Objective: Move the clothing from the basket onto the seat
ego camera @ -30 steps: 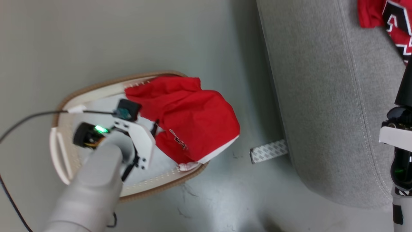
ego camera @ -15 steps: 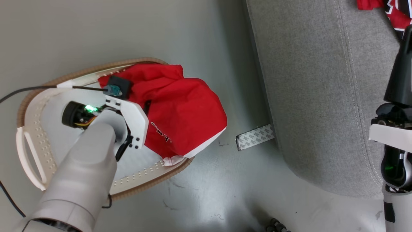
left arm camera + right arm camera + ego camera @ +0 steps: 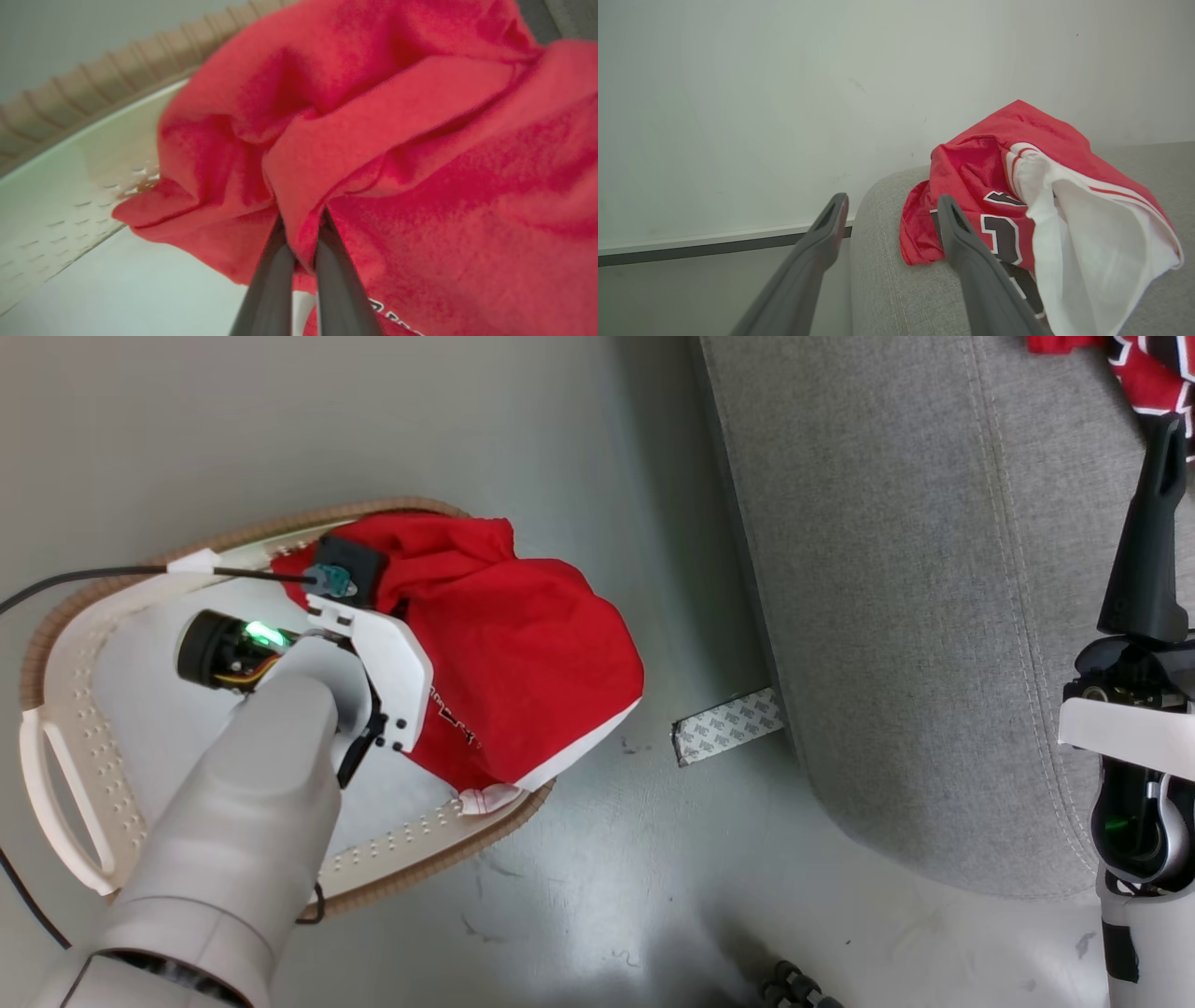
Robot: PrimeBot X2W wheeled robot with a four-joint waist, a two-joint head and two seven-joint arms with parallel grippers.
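A bare indoor room furnished like a living space: a grey upholstered seat (image 3: 934,616) at 3 o'clock in the head view, a laundry basket (image 3: 84,756) at 9 o'clock on a scuffed, glossy grey floor (image 3: 607,896), a printed white strip (image 3: 728,726) lying beside the seat, and a plain pale wall (image 3: 784,93) with dark skirting (image 3: 714,249).

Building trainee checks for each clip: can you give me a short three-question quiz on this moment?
1. True or false: the left gripper is shut on the shorts in the basket.
2. Where does the jersey lie? A) basket B) seat C) floor
3. Fill in: the right gripper has its jaws ____.
Key: 1 true; 2 B; 3 open.
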